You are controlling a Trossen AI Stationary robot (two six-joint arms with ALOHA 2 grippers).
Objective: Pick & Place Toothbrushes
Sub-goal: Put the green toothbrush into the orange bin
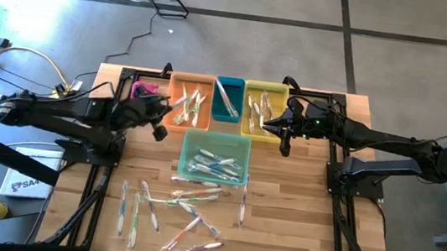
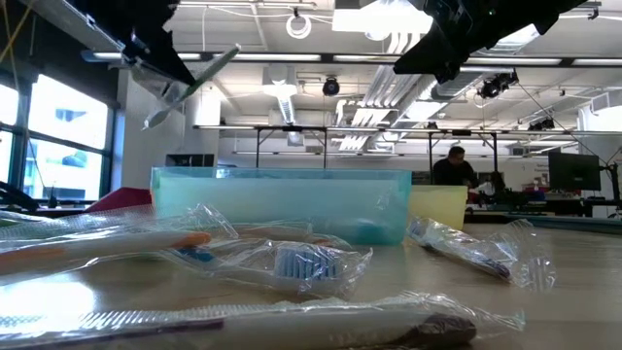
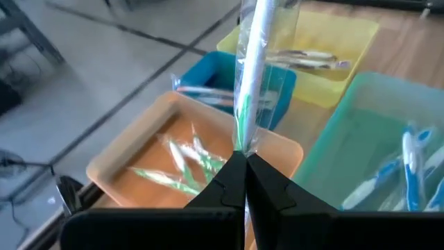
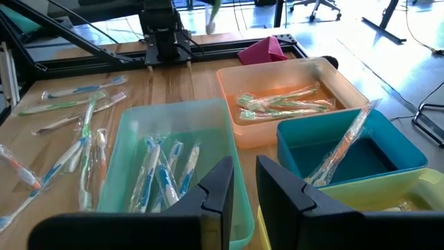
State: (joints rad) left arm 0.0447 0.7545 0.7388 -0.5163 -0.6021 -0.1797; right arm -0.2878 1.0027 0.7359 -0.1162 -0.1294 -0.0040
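My left gripper (image 3: 244, 161) is shut on a clear-wrapped toothbrush (image 3: 254, 62) with green marks, above the orange bin (image 3: 121, 163); the low view shows the brush (image 2: 190, 87) raised and slanting. My right gripper (image 4: 244, 177) hovers by the yellow bin (image 1: 264, 109), its fingers slightly apart with nothing between them. More wrapped toothbrushes lie in the orange bin, the yellow bin and the mint bin (image 1: 215, 157). One leans in the blue bin (image 4: 347, 149). Several lie loose on the table (image 1: 184, 214). My left gripper pinches the wrapped toothbrush between its two fingertips at a green-marked stretch of the handle (image 3: 241, 142). A long part of the brush sticks out ahead of the fingers. The brush is lifted clear, above the orange bin and slanting.
The orange, blue and yellow bins stand in a row at the table's far edge, and the mint bin stands in front of them. A pink thing (image 1: 145, 91) lies left of the orange bin. A person (image 2: 453, 167) is in the room far behind the table.
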